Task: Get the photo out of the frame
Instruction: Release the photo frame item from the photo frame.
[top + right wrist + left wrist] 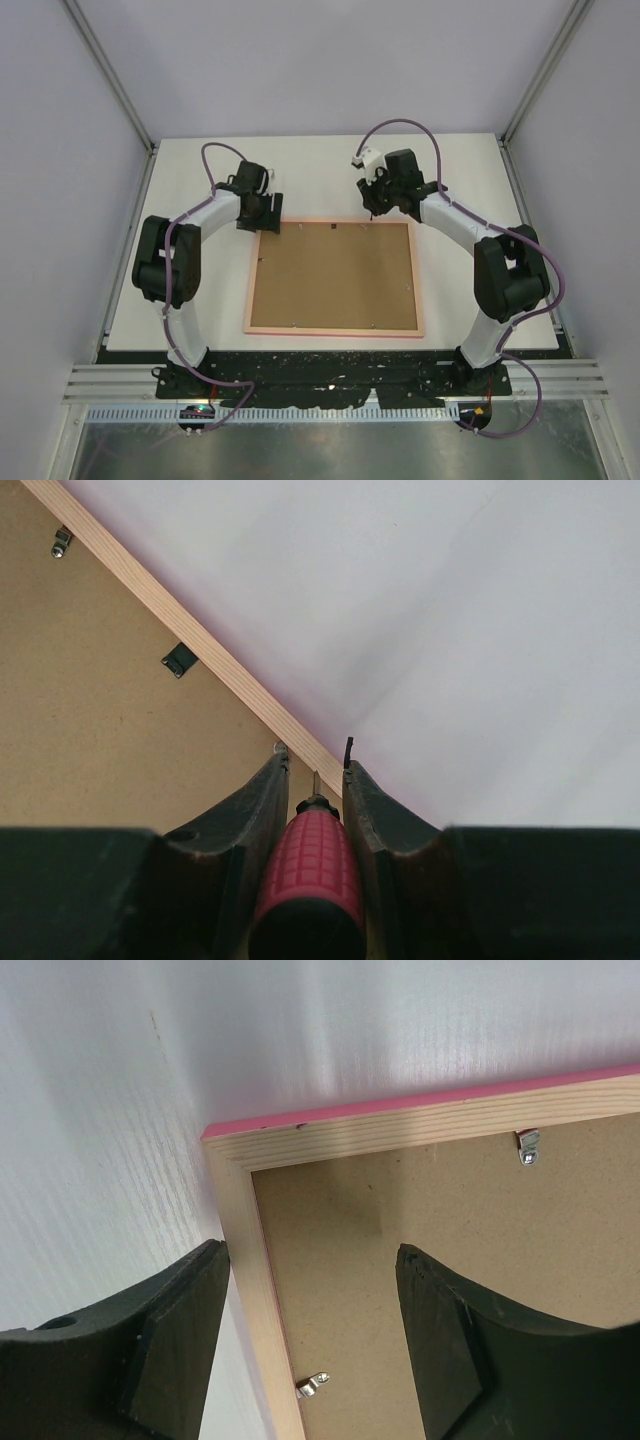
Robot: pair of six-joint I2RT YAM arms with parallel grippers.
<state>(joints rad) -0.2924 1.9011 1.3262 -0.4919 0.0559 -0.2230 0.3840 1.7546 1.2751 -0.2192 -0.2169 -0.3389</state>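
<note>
Unclipping the backing (335,275), I'd judge: right gripper (315,762) clamps a screwdriver (308,870) by the frame (335,331); left gripper (310,1250) gapes astride its edge; next, nudge a clip (61,543).

The frame (334,332) lay flat and face down near the middle of the table (470,170), long sides running left to right. A pink outer edge and pale wood rim enclosed the brown backing board (335,277), with small metal clips (527,1147) set along the rim.
</note>
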